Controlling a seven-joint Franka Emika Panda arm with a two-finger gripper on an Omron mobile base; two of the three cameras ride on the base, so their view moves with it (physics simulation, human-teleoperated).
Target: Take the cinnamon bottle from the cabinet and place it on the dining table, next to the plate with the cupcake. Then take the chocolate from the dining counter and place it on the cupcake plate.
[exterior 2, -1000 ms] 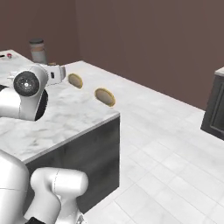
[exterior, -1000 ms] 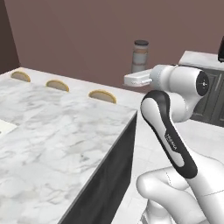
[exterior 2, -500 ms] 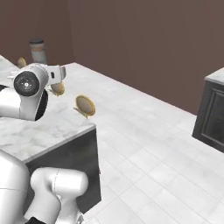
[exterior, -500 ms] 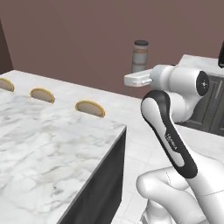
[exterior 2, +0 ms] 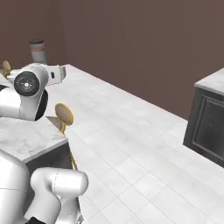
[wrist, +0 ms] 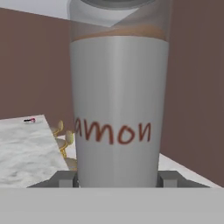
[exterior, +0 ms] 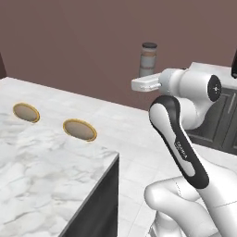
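Marble table [exterior: 41,171]: lying at 8 o'clock of the arm, two round gold-rimmed stools [exterior: 79,130] sitting beside its far edge. Dark cabinet [exterior 2: 209,124]: standing at 3 o'clock. Gripper [exterior: 147,79]: jaws clamping the upright bottle [exterior: 148,59] low on its body, holding it aloft, clear of the table.

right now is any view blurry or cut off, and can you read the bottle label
Hand view: the cinnamon bottle looms close, cropped at the top, its label reading only "amon". Left base view: sharp, even light, the bottle small with its label unreadable. Right base view: evenly lit, the dining table cut off at the left.
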